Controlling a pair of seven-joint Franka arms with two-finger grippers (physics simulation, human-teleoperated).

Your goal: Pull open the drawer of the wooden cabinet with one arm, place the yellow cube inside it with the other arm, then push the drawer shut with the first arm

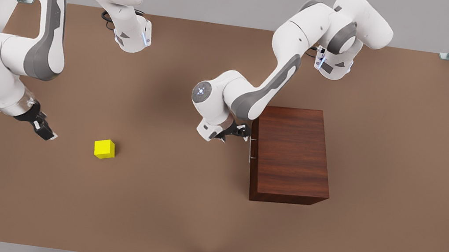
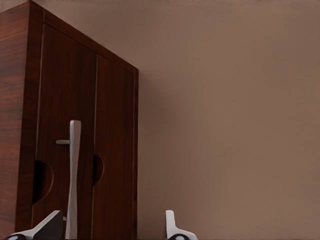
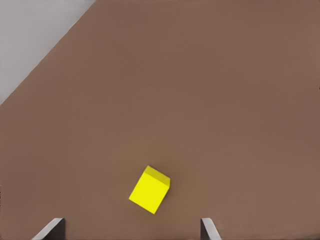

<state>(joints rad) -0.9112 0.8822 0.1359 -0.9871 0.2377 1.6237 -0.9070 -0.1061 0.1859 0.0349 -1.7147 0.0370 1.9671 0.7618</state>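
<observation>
A big brown wooden cabinet (image 1: 291, 154) is seen standing on the brown worktop (image 1: 158, 214), toward the front view's right. Its drawer (image 2: 80, 150) is shut, flush with the cabinet front, and a thin silver handle (image 2: 73, 175) is fixed on it. The left end effector (image 1: 235, 134) is held right at the handle side of the cabinet. In the left wrist view its fingers (image 2: 172, 227) are spread open, and the handle is seen just inside one finger; nothing is squeezed.

The yellow cube (image 1: 104, 148) is set on the worktop, well apart from the cabinet, toward the front view's left. The right end effector (image 1: 45, 131) is held near the cube. Its fingers (image 3: 52, 230) are spread wide and nothing is held.
</observation>
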